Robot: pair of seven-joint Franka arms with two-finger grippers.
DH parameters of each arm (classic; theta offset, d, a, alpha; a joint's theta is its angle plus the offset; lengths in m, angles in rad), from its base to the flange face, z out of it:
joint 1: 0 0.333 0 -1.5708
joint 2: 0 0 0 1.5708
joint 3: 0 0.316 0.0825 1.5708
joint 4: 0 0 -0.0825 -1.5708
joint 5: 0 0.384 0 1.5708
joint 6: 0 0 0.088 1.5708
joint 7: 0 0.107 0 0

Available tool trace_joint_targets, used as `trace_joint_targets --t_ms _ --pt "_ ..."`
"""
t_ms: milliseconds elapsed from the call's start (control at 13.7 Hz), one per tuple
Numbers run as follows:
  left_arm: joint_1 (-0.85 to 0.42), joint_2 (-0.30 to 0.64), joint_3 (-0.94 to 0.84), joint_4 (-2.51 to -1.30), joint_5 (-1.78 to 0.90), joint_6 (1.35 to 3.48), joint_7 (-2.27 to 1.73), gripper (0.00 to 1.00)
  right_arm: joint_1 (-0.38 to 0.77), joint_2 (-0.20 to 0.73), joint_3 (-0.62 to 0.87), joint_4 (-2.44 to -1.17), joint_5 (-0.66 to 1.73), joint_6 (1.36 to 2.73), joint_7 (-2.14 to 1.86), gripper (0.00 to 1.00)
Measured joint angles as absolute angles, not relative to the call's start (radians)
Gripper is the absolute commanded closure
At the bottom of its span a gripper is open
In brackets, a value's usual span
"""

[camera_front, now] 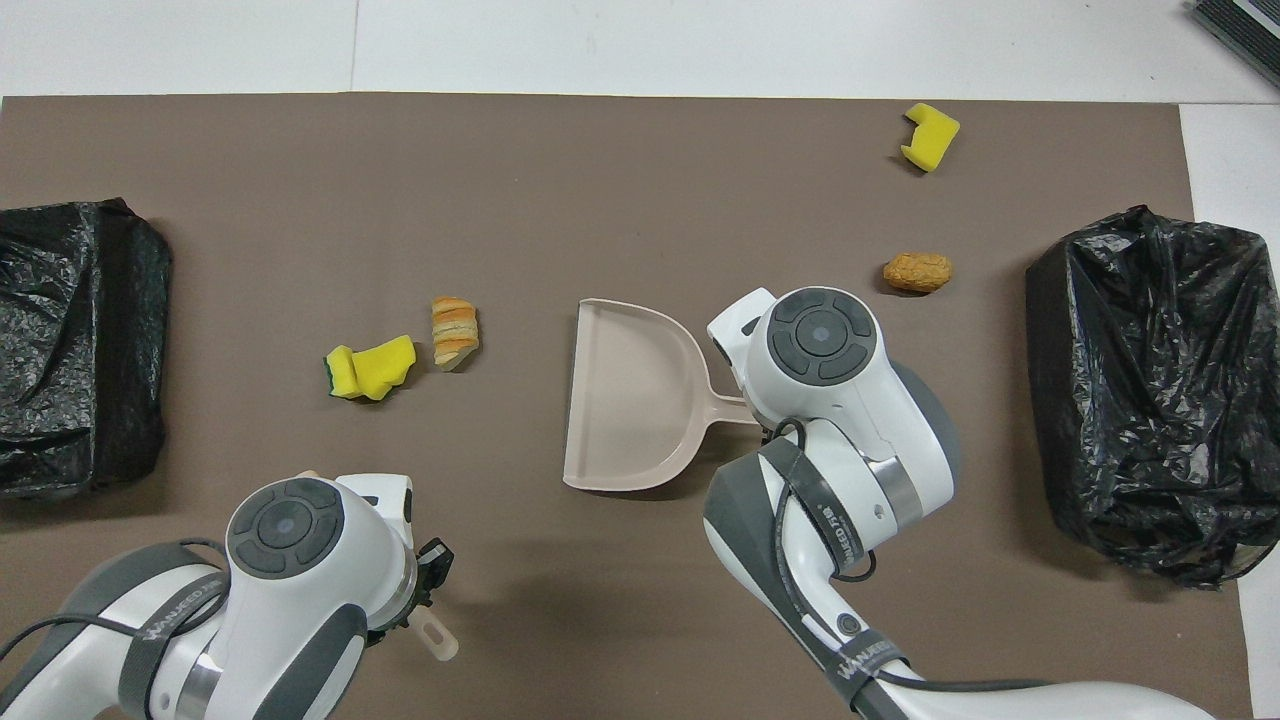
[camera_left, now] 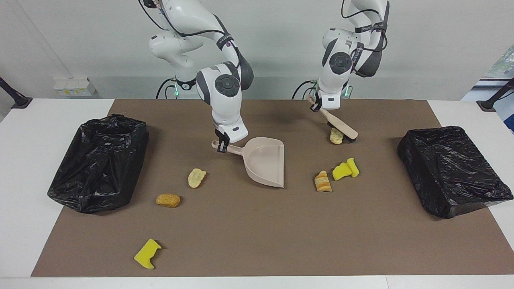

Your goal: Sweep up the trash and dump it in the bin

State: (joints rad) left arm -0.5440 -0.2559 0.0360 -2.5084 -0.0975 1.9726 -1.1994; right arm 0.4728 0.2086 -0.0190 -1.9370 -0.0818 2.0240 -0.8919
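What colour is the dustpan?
The dustpan is a plain pale beige, with no pattern. It shows best in the overhead view.
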Motion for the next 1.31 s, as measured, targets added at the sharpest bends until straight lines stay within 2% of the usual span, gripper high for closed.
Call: trace_joint_targets --t_ms 219,584,1021,1313 --pt "-0.54 -0.17 0.046 -2.47 -0.097 2.088 -1.189 1.0 0.473 0.211 -0.019 -1.936 -0.082 2.035 -0.894 1.0" --pt "-0.503 -0.027 0.053 -2.279 -0.097 2.078 -0.972 1.0 0.473 0.213 -0.019 -1.936 -0.058 2.045 -0.893 1.0" --pt "-0.49 -0.056 0.059 -2.173 -0.041 1.891 -0.615 1.0 0.46 0.221 -0.021 -1.934 -0.032 2.025 -0.903 1.0" --pt "-0.383 -0.065 0.064 -2.125 0.011 1.854 -0.373 1.0 0.461 0.228 -0.021 -1.845 -0.017 1.852 -0.905 1.0"
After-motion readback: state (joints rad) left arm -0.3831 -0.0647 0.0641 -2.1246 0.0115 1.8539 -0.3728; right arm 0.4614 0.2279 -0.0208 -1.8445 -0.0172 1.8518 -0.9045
